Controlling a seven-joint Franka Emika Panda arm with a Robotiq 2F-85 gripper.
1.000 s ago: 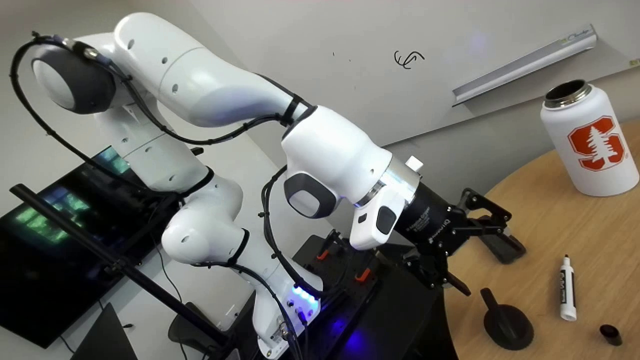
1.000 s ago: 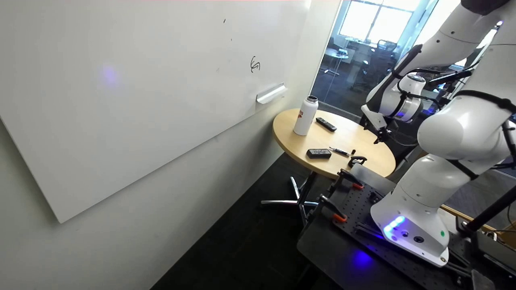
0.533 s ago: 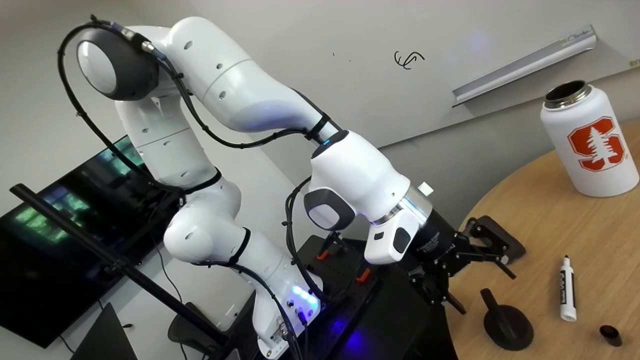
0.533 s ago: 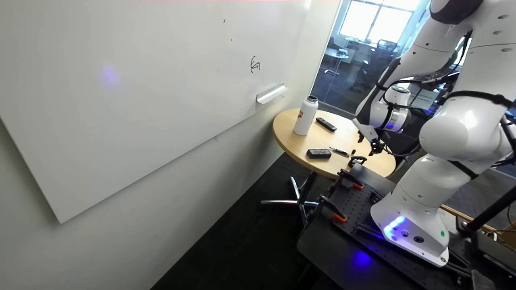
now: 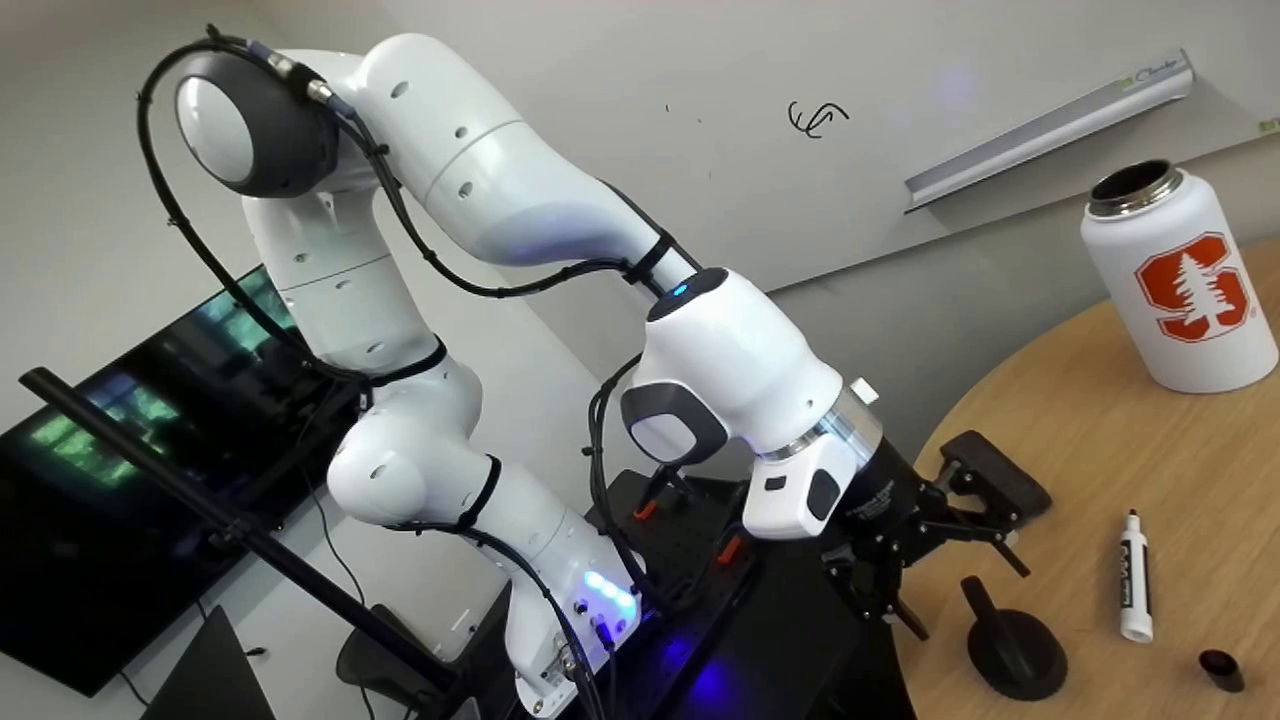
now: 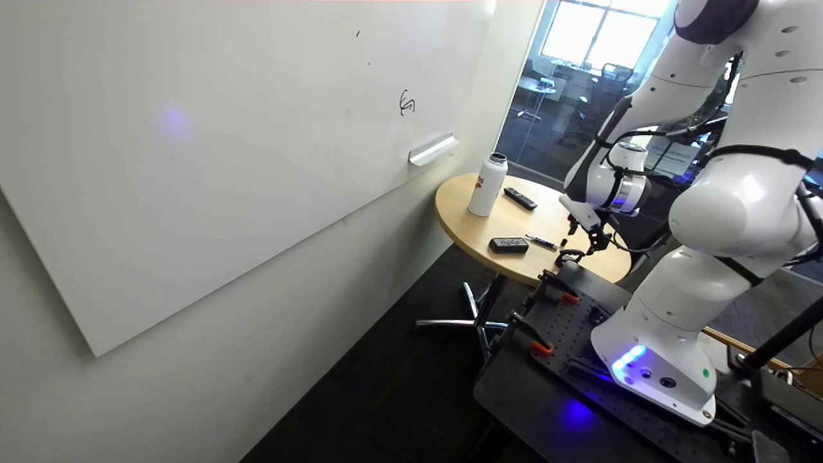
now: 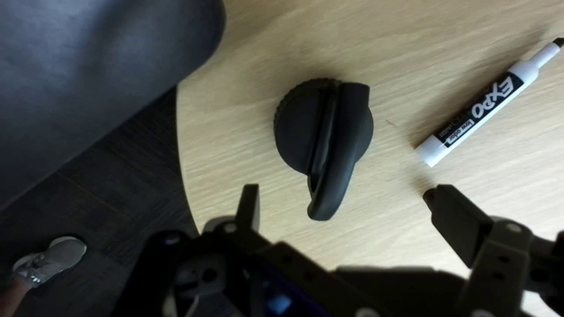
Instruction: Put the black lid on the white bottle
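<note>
The black lid (image 5: 1018,655) lies on the round wooden table with its loop handle upward. It also shows in an exterior view (image 6: 568,258) near the table's edge and in the wrist view (image 7: 299,127). The white bottle (image 5: 1170,290) stands upright with its metallic neck open and a red logo on its side. It also shows in an exterior view (image 6: 487,186) and is out of the wrist view. My gripper (image 7: 347,191) is open and empty above the table, with the lid's handle end between its fingers in the picture, not touching. It shows in both exterior views (image 5: 972,602) (image 6: 580,240).
An uncapped white marker (image 7: 480,105) lies beside the lid, its small dark cap (image 5: 1222,670) near it. A black slab (image 5: 1000,480) lies behind the gripper. A black remote (image 6: 520,198) lies by the bottle. The whiteboard wall with a tray (image 5: 1050,135) borders the table (image 5: 1080,440).
The arm has moved forward and down, bringing the open gripper over the table and closer to the lid. Most of the motion came in the first half second. The objects have not moved.
</note>
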